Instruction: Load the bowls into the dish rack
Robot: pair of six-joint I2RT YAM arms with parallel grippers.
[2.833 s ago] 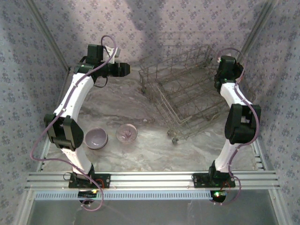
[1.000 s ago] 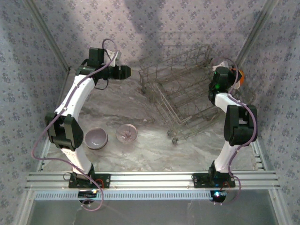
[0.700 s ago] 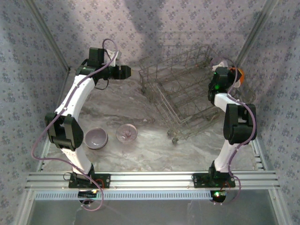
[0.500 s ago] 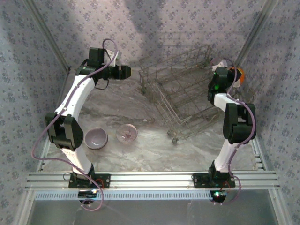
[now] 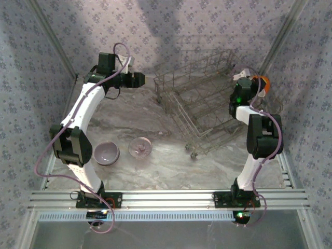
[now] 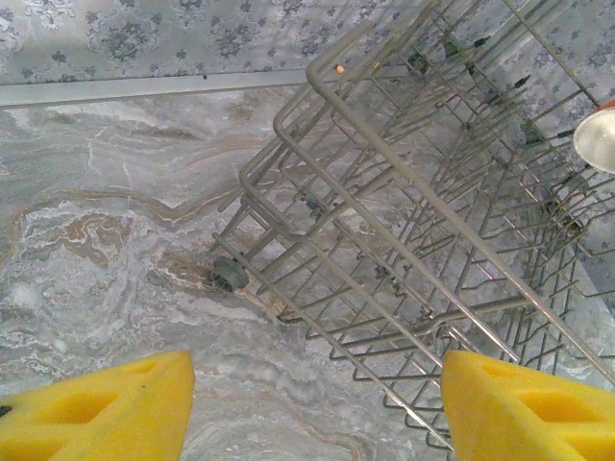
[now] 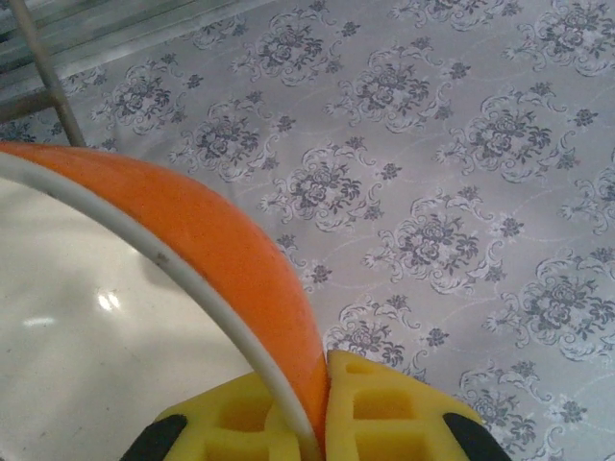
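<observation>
The rack [image 5: 199, 104] sits back right on the counter [image 5: 166, 174]. A first bowl [image 5: 106, 153] lies front left, a second bowl [image 5: 140, 147] just right of it. A third bowl [image 5: 263, 83], in the right gripper [image 7: 325, 403], is beside the rack's right end.

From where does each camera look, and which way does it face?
Top external: high behind the bases, looking down on table, dish rack, both arms.
Left wrist: looks down at the dish rack between the open left gripper's fingers.
Right wrist: faces the patterned wall; the right gripper pinches the orange bowl's rim.
Shared: top and left wrist both show the dish rack.
</observation>
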